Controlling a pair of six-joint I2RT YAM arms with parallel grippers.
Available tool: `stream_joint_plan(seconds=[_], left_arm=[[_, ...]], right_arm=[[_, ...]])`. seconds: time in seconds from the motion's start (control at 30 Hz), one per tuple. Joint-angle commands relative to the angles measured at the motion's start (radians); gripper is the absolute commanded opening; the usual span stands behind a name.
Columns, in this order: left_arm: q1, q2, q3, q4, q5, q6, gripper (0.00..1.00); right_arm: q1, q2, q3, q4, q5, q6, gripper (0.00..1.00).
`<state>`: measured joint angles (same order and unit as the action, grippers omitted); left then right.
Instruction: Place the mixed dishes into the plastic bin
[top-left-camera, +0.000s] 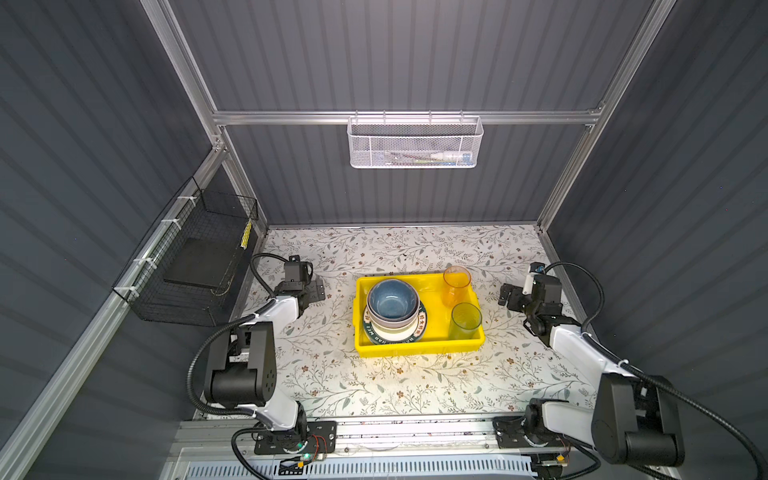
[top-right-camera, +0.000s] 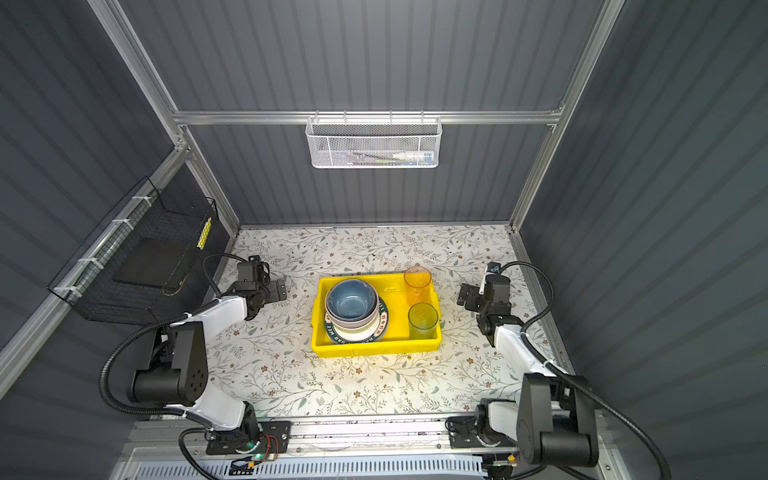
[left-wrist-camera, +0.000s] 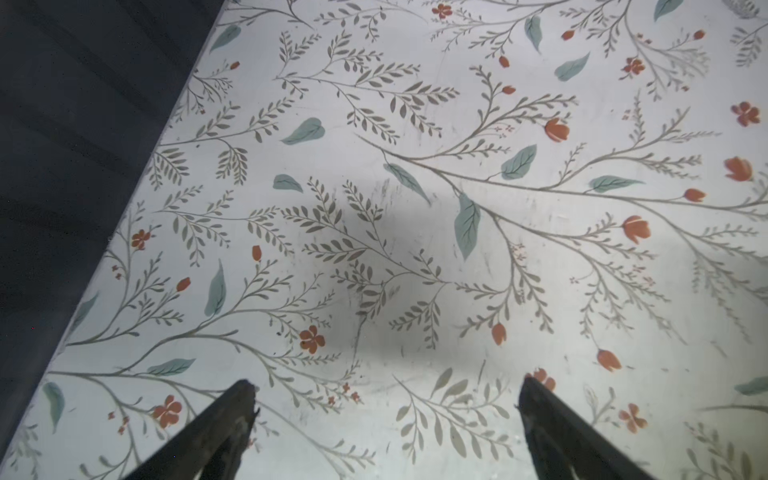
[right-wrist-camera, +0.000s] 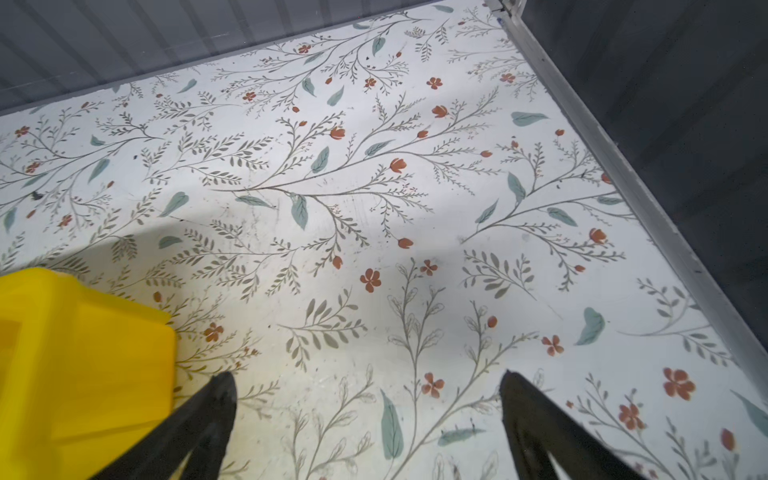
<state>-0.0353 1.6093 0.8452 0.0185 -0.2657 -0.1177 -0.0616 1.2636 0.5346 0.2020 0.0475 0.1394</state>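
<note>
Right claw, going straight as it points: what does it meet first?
Likely the bare floral tabletop; the yellow bin sits beside the line of the open right claw, not in it. Depth is uncertain.

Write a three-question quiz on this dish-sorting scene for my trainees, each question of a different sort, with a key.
1. True or false: the blue bowl tops the dish stack inside the yellow bin.
2. The far tumbler and the near tumbler stand: A) in the bin, beside the stack; B) on top of the stack; C) outside the bin.
3. Fill in: the left gripper and the right gripper are both ___ and hold nothing.
Key: 1 true; 2 A; 3 open.
</note>
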Motion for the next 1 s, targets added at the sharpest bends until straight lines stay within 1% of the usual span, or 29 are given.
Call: stream_joint_plan(seconds=[0.0, 0.17, 0.2, 0.27, 0.3, 0.37, 0.4, 0.43, 0.47, 0.5, 0.53, 0.6, 0.67, 0.73, 0.83, 0.87, 0.93, 0.97], left_arm=[[0.006, 0.024, -0.03, 0.144, -0.022, 0.037, 1.0], [0.008, 0.044, -0.12, 0.325, -0.011, 0.037, 1.0], [0.008, 0.046, -0.144, 0.378, -0.008, 0.042, 1.0], [0.008, 0.049, -0.197, 0.489, -0.007, 0.048, 1.0], [0.009, 0.04, -0.204, 0.488, -0.005, 0.049, 1.0], [0.009, 0.037, -0.237, 0.573, 0.005, 0.061, 1.0], [0.01, 0.037, -0.245, 0.583, 0.021, 0.059, 1.0], [0.01, 0.044, -0.257, 0.617, 0.033, 0.061, 1.0], [0.01, 0.052, -0.282, 0.685, 0.051, 0.062, 1.0], [0.008, 0.063, -0.3, 0.731, 0.062, 0.076, 1.0], [0.009, 0.057, -0.303, 0.721, 0.081, 0.08, 1.0], [0.009, 0.065, -0.313, 0.756, 0.097, 0.086, 1.0], [0.009, 0.083, -0.315, 0.781, 0.123, 0.102, 1.0], [0.008, 0.078, -0.319, 0.77, 0.128, 0.101, 1.0], [0.008, 0.096, -0.366, 0.87, 0.14, 0.105, 1.0], [0.008, 0.113, -0.39, 0.947, 0.144, 0.114, 1.0], [0.008, 0.097, -0.383, 0.89, 0.141, 0.106, 1.0], [0.008, 0.102, -0.385, 0.912, 0.141, 0.104, 1.0]], right_arm=[[-0.014, 0.022, -0.039, 0.259, 0.012, -0.031, 0.99], [-0.015, 0.062, -0.144, 0.521, 0.012, -0.033, 0.99], [-0.015, 0.057, -0.153, 0.532, 0.009, -0.04, 0.99], [-0.015, 0.071, -0.182, 0.609, 0.015, -0.044, 0.99], [-0.015, 0.085, -0.202, 0.661, 0.014, -0.045, 0.99], [-0.015, 0.129, -0.238, 0.761, 0.014, -0.044, 0.99], [-0.015, 0.164, -0.259, 0.829, 0.016, -0.045, 0.99], [-0.015, 0.201, -0.274, 0.906, 0.023, -0.043, 0.99], [-0.015, 0.203, -0.282, 0.927, 0.026, -0.041, 0.99], [-0.015, 0.175, -0.27, 0.858, 0.018, -0.042, 0.99], [-0.015, 0.167, -0.262, 0.824, 0.017, -0.042, 0.99], [-0.015, 0.199, -0.254, 0.866, 0.004, -0.05, 0.99], [-0.015, 0.178, -0.228, 0.777, -0.005, -0.05, 0.99], [-0.015, 0.193, -0.234, 0.815, -0.006, -0.052, 0.99], [-0.015, 0.185, -0.229, 0.79, -0.005, -0.051, 0.99], [-0.015, 0.19, -0.232, 0.805, -0.006, -0.05, 0.99], [-0.015, 0.191, -0.232, 0.806, -0.006, -0.05, 0.99], [-0.015, 0.188, -0.229, 0.8, -0.005, -0.05, 0.99]])
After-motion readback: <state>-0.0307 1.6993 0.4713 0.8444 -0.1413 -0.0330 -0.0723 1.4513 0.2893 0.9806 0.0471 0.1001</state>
